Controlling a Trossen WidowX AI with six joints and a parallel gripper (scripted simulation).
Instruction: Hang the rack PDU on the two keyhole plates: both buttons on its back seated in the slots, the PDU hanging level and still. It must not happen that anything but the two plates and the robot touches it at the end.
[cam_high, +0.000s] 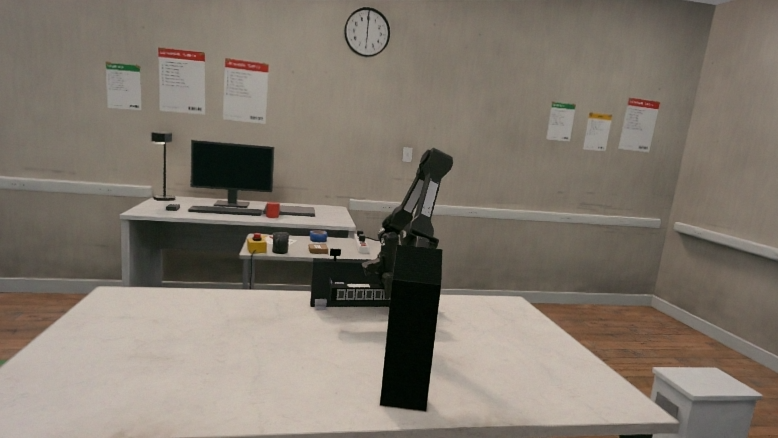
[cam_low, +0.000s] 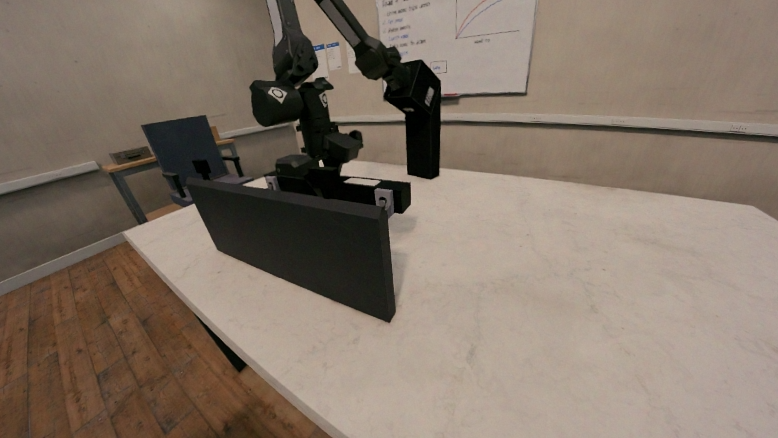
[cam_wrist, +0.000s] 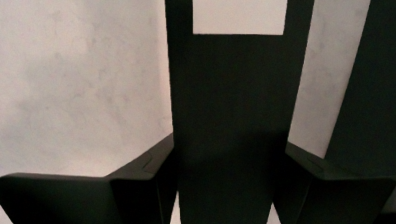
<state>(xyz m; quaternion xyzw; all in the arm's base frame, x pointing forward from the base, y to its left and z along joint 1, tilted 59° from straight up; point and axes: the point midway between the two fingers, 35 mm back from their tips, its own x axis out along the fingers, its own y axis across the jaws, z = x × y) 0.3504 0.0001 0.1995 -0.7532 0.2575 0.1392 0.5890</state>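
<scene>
White marble-patterned stone with faint grey veins forms the broad table (cam_low: 544, 282), its matte top lit evenly under plain beige walls and set over a worn plank floor. Toward the left of the exterior view stands an upright dark grey panel (cam_low: 293, 244), a flat rectangular slab with crisp edges and a dull finish, resting on its long edge on the table. Just behind it, near the panel's upper edge, sits the power strip (cam_low: 348, 187), a long black box with a pale label on top, its visible end by a small light-grey keyhole plate fixed to the panel; from the top view its front shows a row of white-outlined square sockets (cam_high: 362, 294). Whether its buttons are in the slots cannot be made out. The black, angular arm (cam_low: 288, 54) reaches down onto it, and the gripper (cam_wrist: 230, 165) is clamped on the strip's body, its two blocky dark fingers pressed against either side in the wrist view. Further right, a tall black square post (cam_low: 423, 130) stands on the table.
</scene>
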